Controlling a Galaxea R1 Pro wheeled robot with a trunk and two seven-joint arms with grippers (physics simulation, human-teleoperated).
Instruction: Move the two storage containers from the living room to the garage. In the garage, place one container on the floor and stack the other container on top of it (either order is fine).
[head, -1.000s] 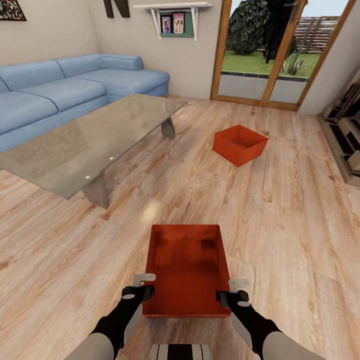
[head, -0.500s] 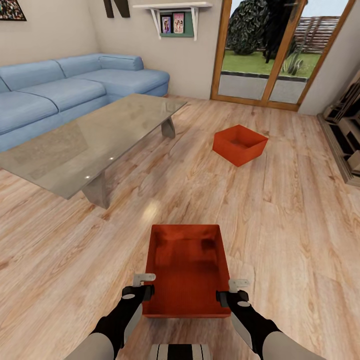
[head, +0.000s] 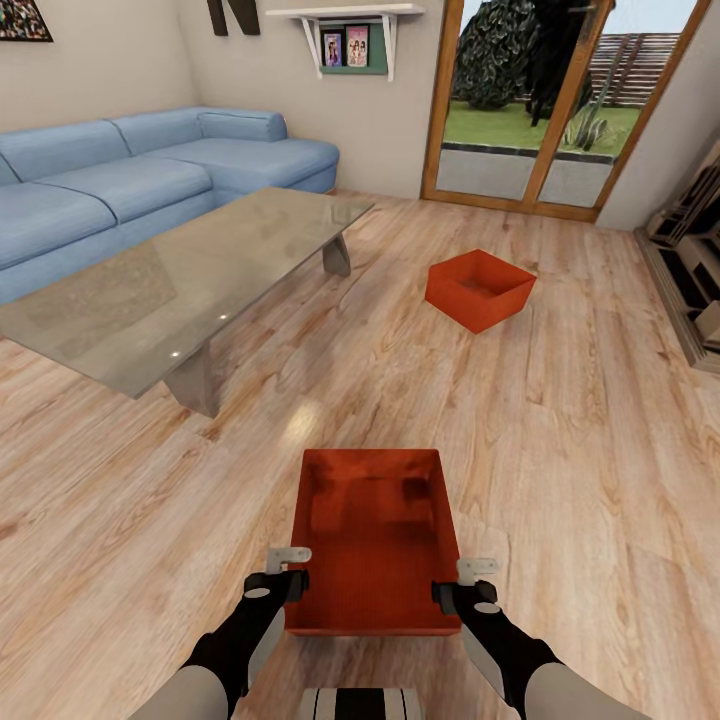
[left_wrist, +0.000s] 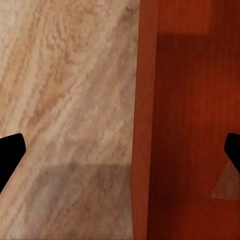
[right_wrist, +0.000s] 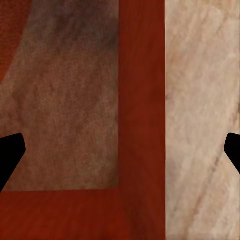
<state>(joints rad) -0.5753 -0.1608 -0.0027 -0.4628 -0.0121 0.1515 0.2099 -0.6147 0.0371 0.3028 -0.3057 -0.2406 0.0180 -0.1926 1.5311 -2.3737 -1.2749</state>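
Two red-orange storage containers show in the head view. The near container (head: 372, 540) sits in the lower middle of the frame, its open top facing up, with both grippers at its near corners. The left gripper (head: 288, 568) is at the lower left corner of this bin and the right gripper (head: 465, 580) at the lower right corner. In the left wrist view the left gripper (left_wrist: 120, 150) has its dark fingertips spread wide, at the two side edges of the picture, and the bin's thin side wall (left_wrist: 145, 125) runs between them, one fingertip over the wood floor and the other over the bin's inside. In the right wrist view the right gripper (right_wrist: 120, 150) is spread the same way, straddling the wall (right_wrist: 142, 100) near a corner of the bin. Neither pair of fingers visibly presses on the wall.

The far container (head: 480, 288) lies in the upper right-of-centre part of the head view, turned at an angle on the light wood-plank floor (head: 560, 450), well apart from both grippers. A glass coffee table (head: 180, 285) fills the middle left, a blue sofa (head: 130, 180) the upper left, and wood-framed glass doors (head: 560, 110) the upper right.
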